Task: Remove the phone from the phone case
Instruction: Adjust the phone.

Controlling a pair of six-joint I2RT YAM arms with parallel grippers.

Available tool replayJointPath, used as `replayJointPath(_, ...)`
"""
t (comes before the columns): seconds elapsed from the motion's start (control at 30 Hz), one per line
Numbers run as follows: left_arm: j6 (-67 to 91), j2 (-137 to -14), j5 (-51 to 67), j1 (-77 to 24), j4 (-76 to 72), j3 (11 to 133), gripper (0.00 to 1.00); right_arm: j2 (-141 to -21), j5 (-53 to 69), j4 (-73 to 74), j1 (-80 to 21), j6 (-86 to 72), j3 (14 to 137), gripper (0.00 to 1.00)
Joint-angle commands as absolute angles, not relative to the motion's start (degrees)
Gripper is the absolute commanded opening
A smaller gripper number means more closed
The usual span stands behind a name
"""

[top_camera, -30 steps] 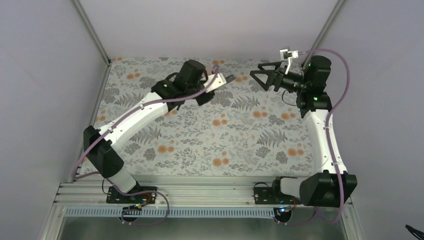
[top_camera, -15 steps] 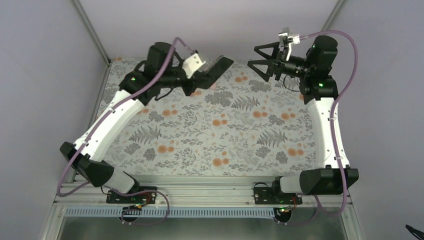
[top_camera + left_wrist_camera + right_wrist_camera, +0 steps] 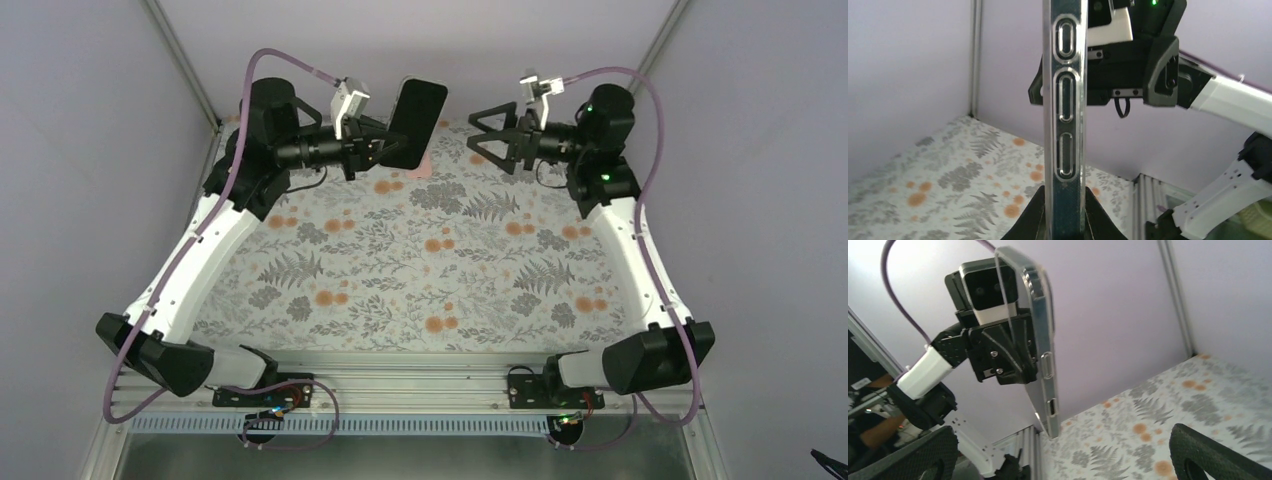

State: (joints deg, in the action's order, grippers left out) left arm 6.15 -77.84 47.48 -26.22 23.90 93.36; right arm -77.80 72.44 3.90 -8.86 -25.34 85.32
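Note:
My left gripper [image 3: 388, 148] is shut on the lower end of a dark phone in a clear case [image 3: 413, 120] and holds it upright, high above the table. In the left wrist view the cased phone [image 3: 1066, 125] stands edge-on between my fingers [image 3: 1030, 226], its side button cut-outs facing the camera. My right gripper [image 3: 487, 145] is open and empty, level with the phone and a short way to its right, pointing at it. In the right wrist view the clear case [image 3: 1042, 357] is some way beyond my wide-open fingertips [image 3: 1215, 456], held by my left gripper.
The table has a floral cloth [image 3: 430, 270]. A small pink patch [image 3: 420, 166] lies on it under the phone. Grey walls and metal corner posts [image 3: 185, 60] close in the back and sides. The arm bases sit on the rail [image 3: 400, 385] at the near edge.
My left arm has raised the cased phone from low over the cloth and turned it upright. My right gripper has moved left toward the phone and stayed open.

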Motion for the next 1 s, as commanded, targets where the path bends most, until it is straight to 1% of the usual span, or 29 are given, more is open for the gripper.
replayJointPath(0.0,20.9,-77.1,54.7,-24.1,10.5,88.0,0.02,-76.9,70.6,-5.7,-12.6,-36.6,80.5,0.99)
replayJointPath(0.13,28.7,-76.9,57.5,-23.1,1.1,81.0,0.03,-77.8,67.6,-6.7,-14.7,-39.4,78.0,0.99)
replayJointPath(0.3,36.8,-76.2,59.6,-22.3,-9.3,75.3,0.02,-78.6,66.1,-13.8,-16.8,-46.2,74.3,1.0)
replayJointPath(0.43,42.7,-76.1,60.8,-22.1,-17.6,71.4,0.02,-79.7,65.2,-18.1,-18.4,-50.7,73.4,0.92)
replayJointPath(0.47,44.9,-75.9,61.0,-22.0,-20.2,70.2,0.02,-79.8,65.1,-19.3,-18.8,-52.2,73.0,0.91)
replayJointPath(0.5,46.5,-75.7,61.2,-21.9,-22.4,69.1,0.02,-80.0,65.0,-20.4,-19.1,-53.5,72.5,0.87)
replayJointPath(0.63,51.0,-75.8,62.0,-21.9,-28.8,66.7,0.02,-81.1,64.3,-23.7,-20.3,-56.7,72.0,0.79)
replayJointPath(0.77,52.4,-75.8,62.0,-22.0,-30.3,65.9,0.03,-82.9,63.7,-24.0,-21.5,-56.7,74.8,0.69)
replayJointPath(0.83,52.7,-75.5,61.9,-22.0,-30.5,65.2,0.02,-84.0,63.2,-23.4,-21.7,-56.4,76.3,0.61)
replayJointPath(0.97,52.7,-75.2,61.6,-22.0,-30.2,64.4,0.02,-85.9,62.7,-23.1,-22.5,-56.5,79.1,0.5)
